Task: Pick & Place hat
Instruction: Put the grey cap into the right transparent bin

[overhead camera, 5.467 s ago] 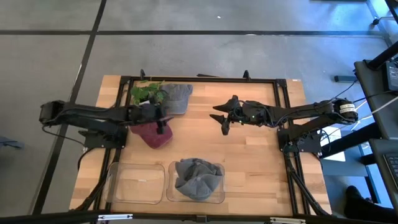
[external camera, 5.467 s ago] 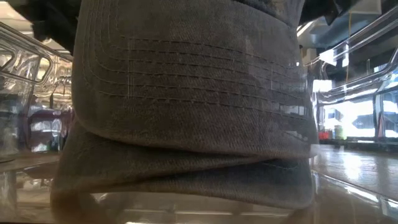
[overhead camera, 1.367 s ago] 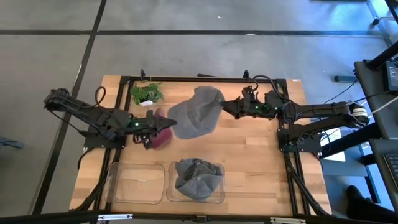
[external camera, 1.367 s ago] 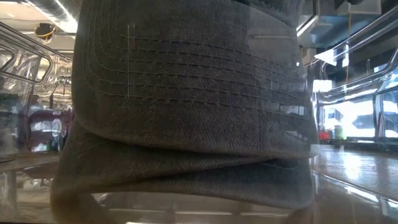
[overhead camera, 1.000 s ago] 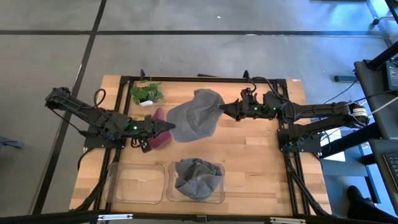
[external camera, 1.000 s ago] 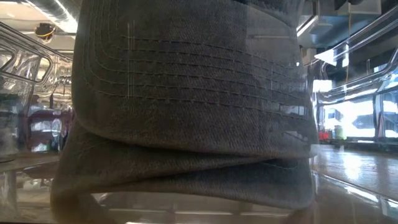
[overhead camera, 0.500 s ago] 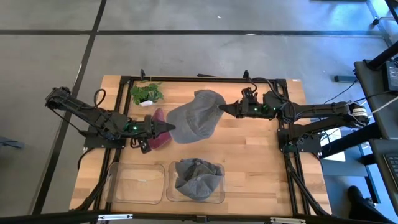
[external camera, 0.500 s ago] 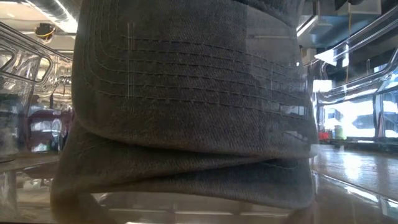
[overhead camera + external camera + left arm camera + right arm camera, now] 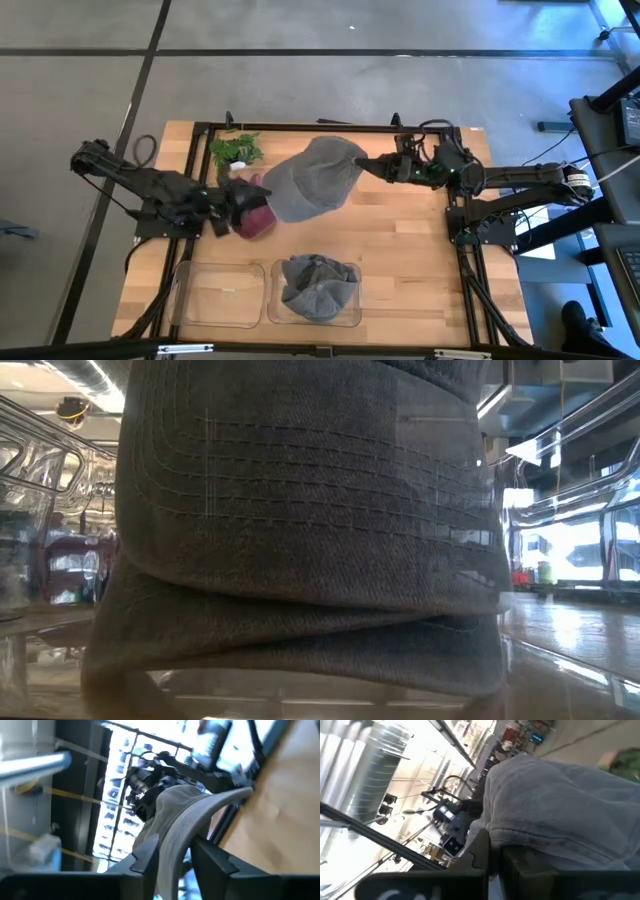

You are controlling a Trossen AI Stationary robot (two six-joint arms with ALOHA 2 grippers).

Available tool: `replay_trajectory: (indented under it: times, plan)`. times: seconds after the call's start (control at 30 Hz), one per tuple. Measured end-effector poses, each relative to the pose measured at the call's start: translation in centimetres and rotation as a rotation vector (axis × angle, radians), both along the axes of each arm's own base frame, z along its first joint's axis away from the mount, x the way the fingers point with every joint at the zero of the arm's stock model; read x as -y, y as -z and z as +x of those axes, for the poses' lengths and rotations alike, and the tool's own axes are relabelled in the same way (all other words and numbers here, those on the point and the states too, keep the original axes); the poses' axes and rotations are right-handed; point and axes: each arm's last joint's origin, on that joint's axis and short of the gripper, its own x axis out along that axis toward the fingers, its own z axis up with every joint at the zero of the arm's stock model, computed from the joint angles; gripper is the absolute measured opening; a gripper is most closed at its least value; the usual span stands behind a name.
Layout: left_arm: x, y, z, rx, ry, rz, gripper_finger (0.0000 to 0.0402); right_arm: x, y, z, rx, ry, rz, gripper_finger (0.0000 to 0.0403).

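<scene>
Right gripper pinches grey hat (image 9: 313, 179)
Left gripper (image 9: 240, 199) opening; right gripper (image 9: 365, 163) holds crown; hat lifted.

Grey hat now held up by the right arm

The grey hat (image 9: 312, 180) is off the tabletop corner, gripped by the right hand (image 9: 367, 163), beside the maroon hat (image 9: 256, 217).

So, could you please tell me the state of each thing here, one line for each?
Grey cap: held up by the right gripper.
Left gripper: opening around the cap's brim.
Right gripper: shut on the cap's crown.
Maroon hat: lying on the table.
Grey hat: crumpled in the right bin.
Left bin: empty.
</scene>
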Motion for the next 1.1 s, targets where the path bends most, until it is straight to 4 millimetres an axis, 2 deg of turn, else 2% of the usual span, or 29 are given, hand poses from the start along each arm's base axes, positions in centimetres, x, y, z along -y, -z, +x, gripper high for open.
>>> replay_trajectory:
  times: [0.17, 0.3, 0.43, 0.6, 0.8, 0.93, 1.1]
  plan:
    - [-1.5, -1.3, -2.7, 0.118, -0.084, -0.304, 0.0145, -0.1, -3.3, -0.1, -0.005, 0.006, -0.151, 0.0017]
    - [-2.8, -1.5, -4.4, 0.197, -0.191, -0.583, 0.0154, -0.2, -6.8, -0.6, -0.091, -0.001, -0.271, 0.0017]
    - [-3.6, -1.1, -5.1, 0.240, -0.225, -0.852, 0.0152, -0.2, -9.2, -0.4, -0.250, -0.015, -0.365, 0.0017]
    - [-4.2, -0.1, -5.1, 0.255, -0.296, -1.088, 0.0152, -1.3, -12.4, 1.2, -0.308, -0.108, -0.476, 0.0017]
    - [-4.4, 0.7, -4.9, 0.192, -0.255, -1.293, 0.0151, -4.2, -14.8, 3.9, -0.379, -0.248, -0.540, 0.0017]
    - [-4.4, 0.8, -4.8, 0.130, -0.181, -1.425, 0.0150, -7.1, -16.4, 5.5, -0.320, -0.383, -0.571, 0.0017]
    - [-4.2, 0.9, -4.5, 0.072, -0.126, -1.491, 0.0152, -11.4, -18.3, 5.8, -0.239, -0.532, -0.601, 0.0017]
